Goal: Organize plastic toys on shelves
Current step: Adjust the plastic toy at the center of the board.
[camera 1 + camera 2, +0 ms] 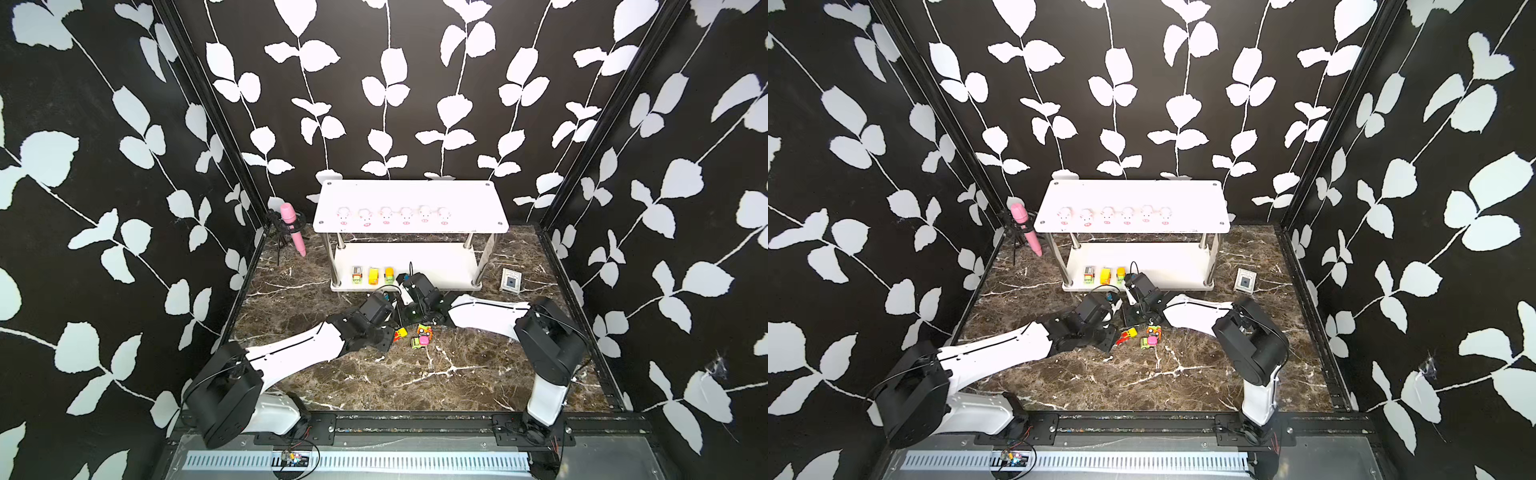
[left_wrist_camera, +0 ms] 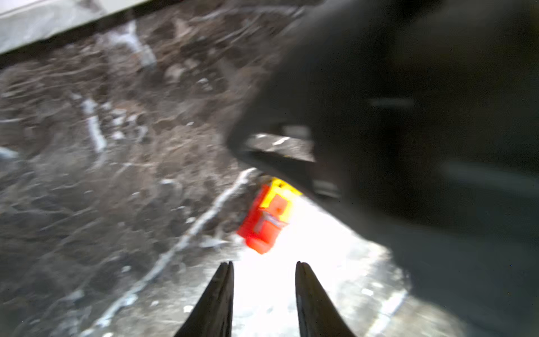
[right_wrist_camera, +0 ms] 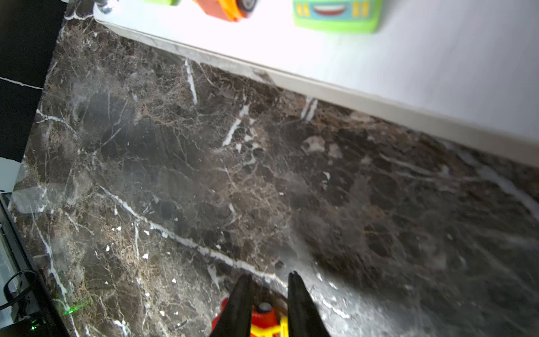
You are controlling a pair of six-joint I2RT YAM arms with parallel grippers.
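Close to a red-and-yellow toy truck [image 3: 264,318] on the marble floor [image 1: 415,374], the right gripper [image 3: 269,277] has its two fingers standing close together with nothing between them. They do not pinch it, since the toy lies beyond them, showing past the left finger only. The left gripper [image 2: 264,264] points at the same truck from the other side with its jaws apart and nothing in them, just short of the toy. It looks as though this one is the right arm's to carry. The sorting explains where it should go. Six pigs [image 1: 386,216] stand in a row along the top board of the rack [image 1: 411,195], while three vehicles [image 1: 373,275] line the front of the lower board from its left end. The free spot is therefore beside the last of them, a short reach from where the right arm is. Two more vehicles [image 1: 422,336] lie close together on the marble near the truck, not yet shelved.
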